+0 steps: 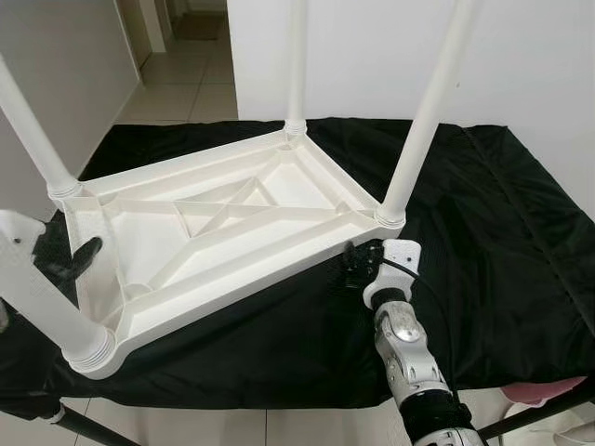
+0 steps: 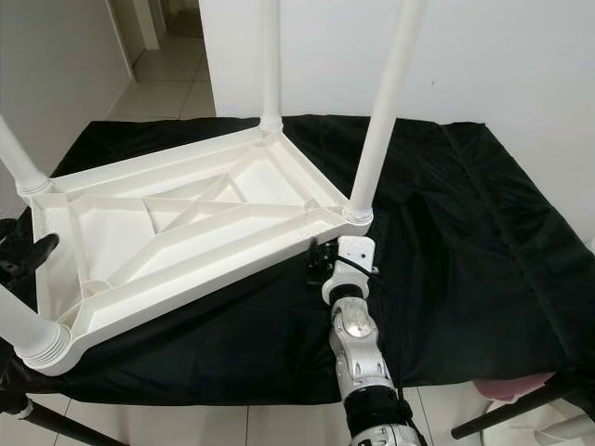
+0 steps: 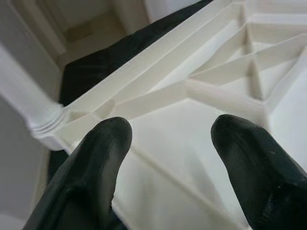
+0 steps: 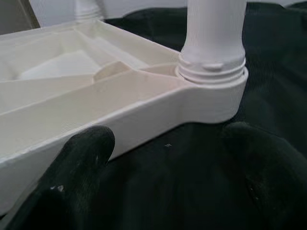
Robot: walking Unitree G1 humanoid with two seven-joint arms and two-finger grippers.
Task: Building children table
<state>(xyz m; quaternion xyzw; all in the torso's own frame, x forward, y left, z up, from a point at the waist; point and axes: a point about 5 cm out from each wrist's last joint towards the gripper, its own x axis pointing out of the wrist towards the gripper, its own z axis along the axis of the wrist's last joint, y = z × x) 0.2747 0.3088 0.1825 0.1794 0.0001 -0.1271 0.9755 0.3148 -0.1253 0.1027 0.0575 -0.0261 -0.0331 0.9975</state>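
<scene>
A white plastic children's table (image 1: 223, 232) lies upside down on a black cloth (image 1: 502, 242). Its legs stand up at the corners: one at the front right (image 1: 428, 111), one at the back (image 1: 296, 65), one at the left (image 1: 28, 121) and one nearest me (image 1: 42, 307). My left gripper (image 1: 70, 260) is open at the tabletop's left rim, with its fingers (image 3: 96, 158) over the ribbed underside. My right gripper (image 1: 356, 263) is open, low on the cloth beside the front right corner, where the leg's threaded base (image 4: 213, 67) sits in its socket.
The cloth-covered work surface ends just in front of me. A white wall stands behind it, and a tiled hallway (image 1: 186, 74) opens at the back left. A pink object (image 1: 548, 390) and black stand legs (image 1: 93, 429) are on the floor below.
</scene>
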